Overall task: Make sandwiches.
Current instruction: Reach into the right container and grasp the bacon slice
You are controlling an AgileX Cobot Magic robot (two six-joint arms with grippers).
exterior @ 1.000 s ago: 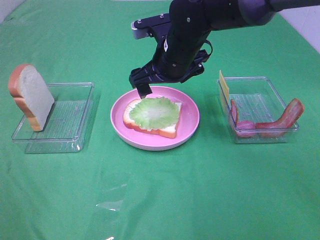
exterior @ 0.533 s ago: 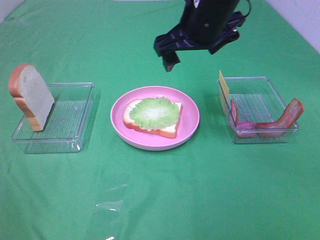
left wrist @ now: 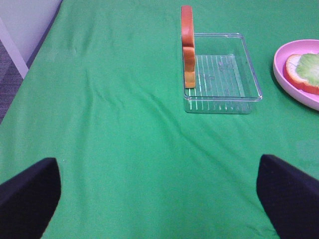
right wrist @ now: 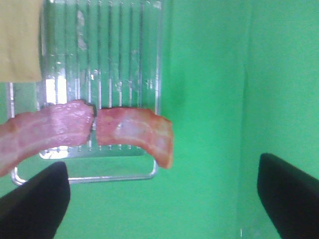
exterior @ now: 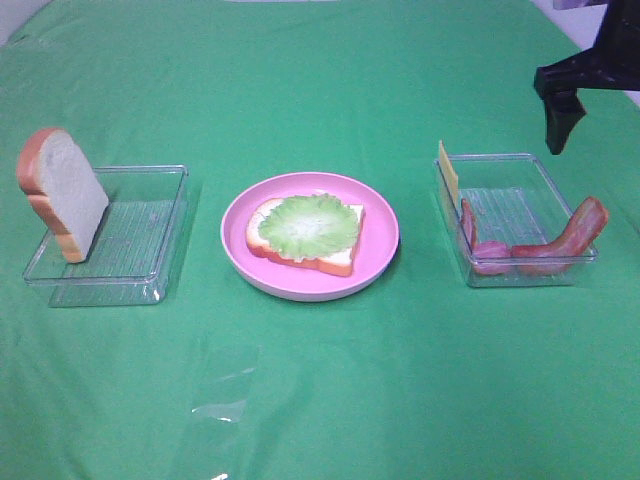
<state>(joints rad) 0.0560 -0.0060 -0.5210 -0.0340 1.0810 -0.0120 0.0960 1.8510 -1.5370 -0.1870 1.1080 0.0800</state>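
Away from the plate [exterior: 300, 290] swings the right gripper [exterior: 558, 125], now hanging high by the right tray [exterior: 520, 165], jaws spread wide and empty. Left gripper [left wrist: 159, 199] hovers spread too, over bare cloth short of the left tray [left wrist: 222, 99]. The sandwich [exterior: 305, 232] sits half-built on the plate: one slice topped with lettuce. Bacon [right wrist: 133, 130] looks like the next layer, one strip draped over the tray's rim. Best bet: come down straddling that strip across its width, pinch the raised end clear of the plastic wall, then lift straight up so the ham [exterior: 490, 252] isn't dragged.
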